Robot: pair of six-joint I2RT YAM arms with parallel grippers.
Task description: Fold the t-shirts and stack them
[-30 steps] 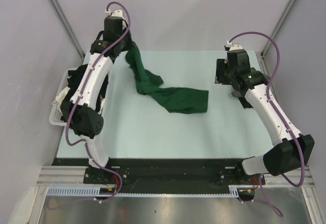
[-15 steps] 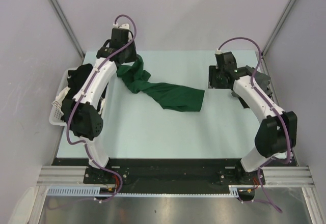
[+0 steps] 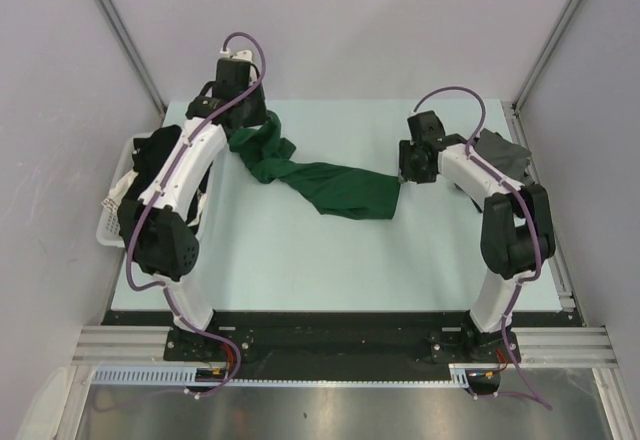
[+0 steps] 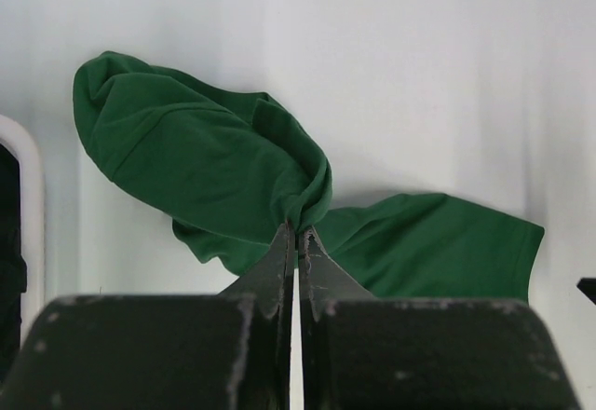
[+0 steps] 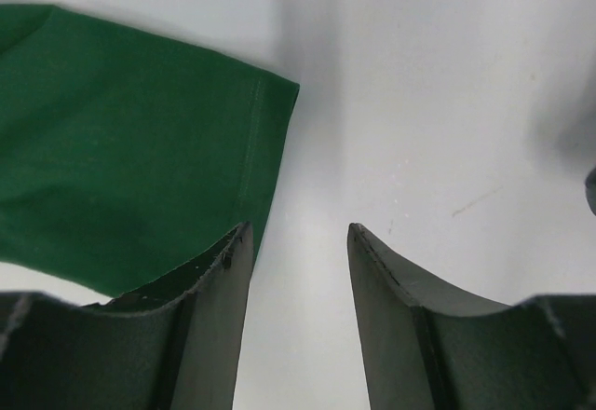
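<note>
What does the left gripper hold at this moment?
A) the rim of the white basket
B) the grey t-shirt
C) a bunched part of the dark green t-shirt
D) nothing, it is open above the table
C: in the left wrist view the left gripper is shut, with a bunch of the dark green t-shirt pinched at its tips.

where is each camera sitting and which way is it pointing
Top: above and behind the arms, looking down on the table; the left arm and right arm show.
Left wrist: on the left arm, looking along its shut jaws, which pinch the green shirt.
Right wrist: on the right arm, looking down between its open jaws at table beside the shirt's hem.
Shared: both wrist views show that green shirt, from opposite ends.
</note>
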